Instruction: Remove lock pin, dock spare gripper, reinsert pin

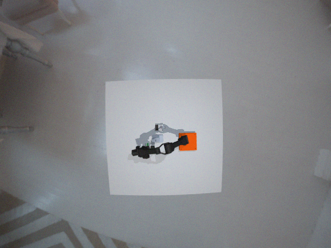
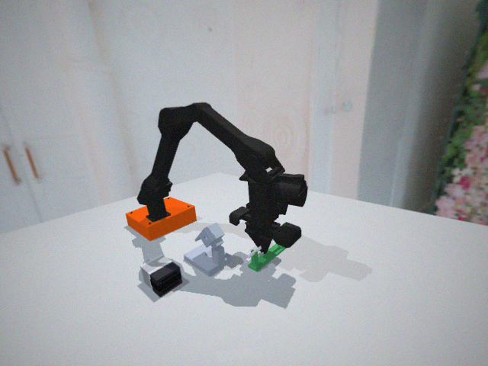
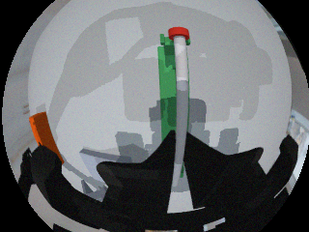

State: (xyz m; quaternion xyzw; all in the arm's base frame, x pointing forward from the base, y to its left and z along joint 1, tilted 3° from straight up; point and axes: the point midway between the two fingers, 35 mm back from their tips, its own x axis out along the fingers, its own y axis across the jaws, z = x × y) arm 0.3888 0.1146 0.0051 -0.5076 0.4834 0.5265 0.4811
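Note:
The lock pin [image 2: 255, 252] [image 3: 181, 63], pale with a red head, lies along the green rack [image 1: 147, 144] [image 2: 258, 263] [image 3: 166, 82]. My gripper [image 2: 264, 251] [image 3: 177, 133], pointing down over the rack, is shut on the pin partway along its shaft; in the wrist view the head is beyond the fingertips. The grey-blue mount [image 1: 158, 138] [image 2: 203, 263] [image 3: 97, 158] stands beside the rack, its tilted socket [image 2: 213, 235] with no pin or spare gripper in it. The spare gripper [image 1: 156, 127] [image 2: 166, 277], a black and white block, lies on the table apart from the mount.
The orange base [image 1: 192, 142] [image 2: 173, 226] [image 3: 42, 130] carries the arm [image 1: 168, 148] [image 2: 224, 130]. The mount stands between this base and the rack. The arm arches above the white table [image 1: 163, 104] [image 2: 335, 315] and hides part of the rack from above.

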